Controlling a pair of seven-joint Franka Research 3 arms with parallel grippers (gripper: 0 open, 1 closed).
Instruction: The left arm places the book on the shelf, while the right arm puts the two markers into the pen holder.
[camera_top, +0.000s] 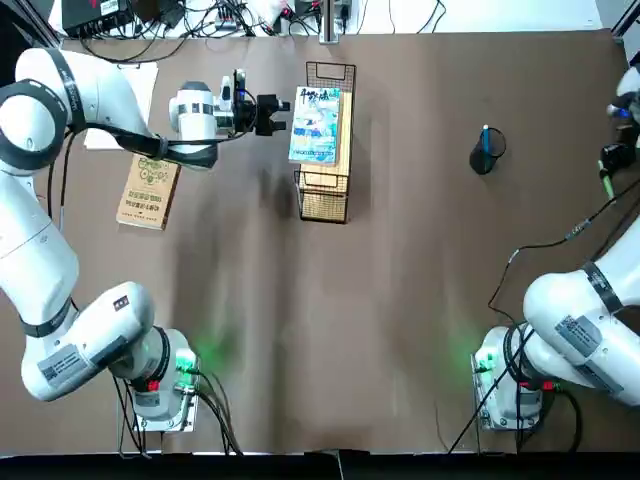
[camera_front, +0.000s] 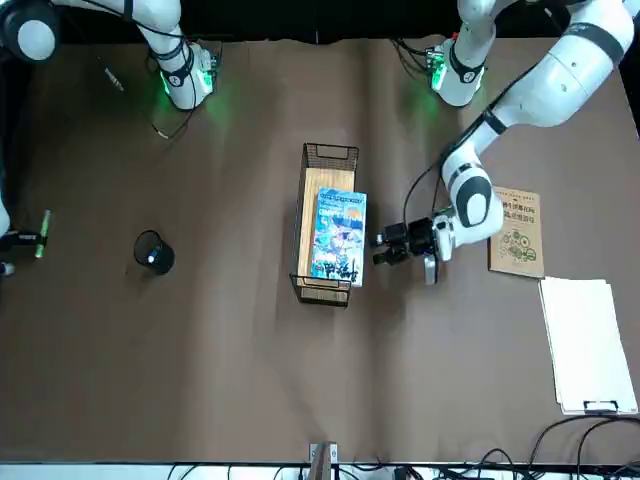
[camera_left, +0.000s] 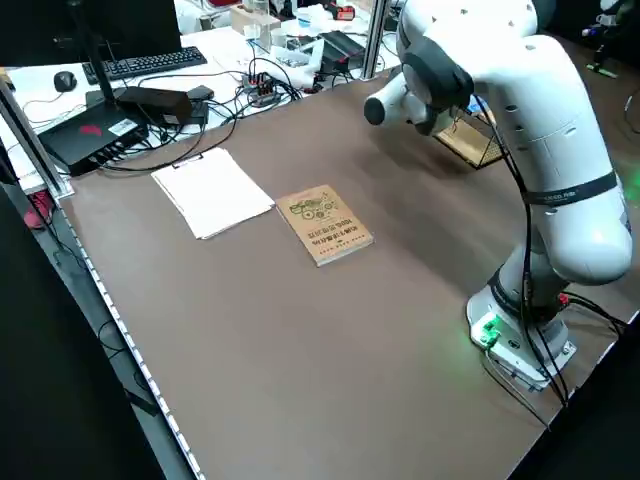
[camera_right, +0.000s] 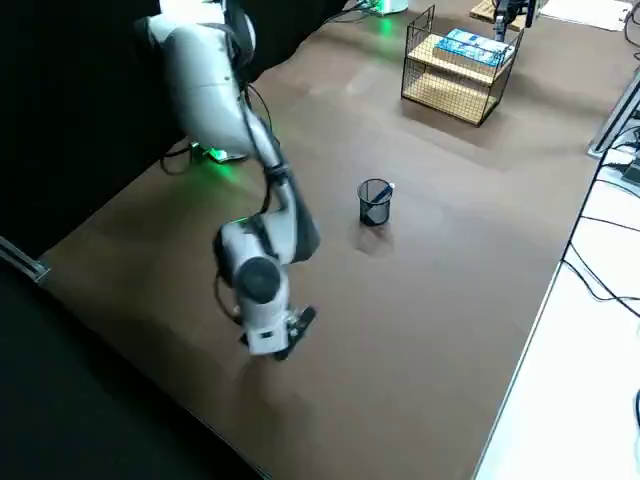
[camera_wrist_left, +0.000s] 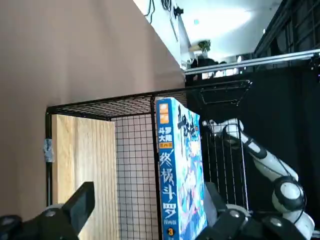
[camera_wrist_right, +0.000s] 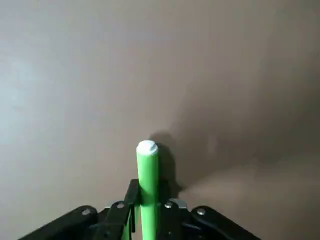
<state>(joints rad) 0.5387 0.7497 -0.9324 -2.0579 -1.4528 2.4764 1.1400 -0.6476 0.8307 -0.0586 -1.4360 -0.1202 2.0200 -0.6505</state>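
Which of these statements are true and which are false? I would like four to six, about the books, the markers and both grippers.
1. The blue book lies on the rack. True.
2. The left gripper is closed on the book. False: it is open, beside the rack.
3. The right gripper holds the green marker. True.
4. The pen holder has no marker in it. False: the blue marker is in it.
5. The kraft-brown book lies on the table. True.
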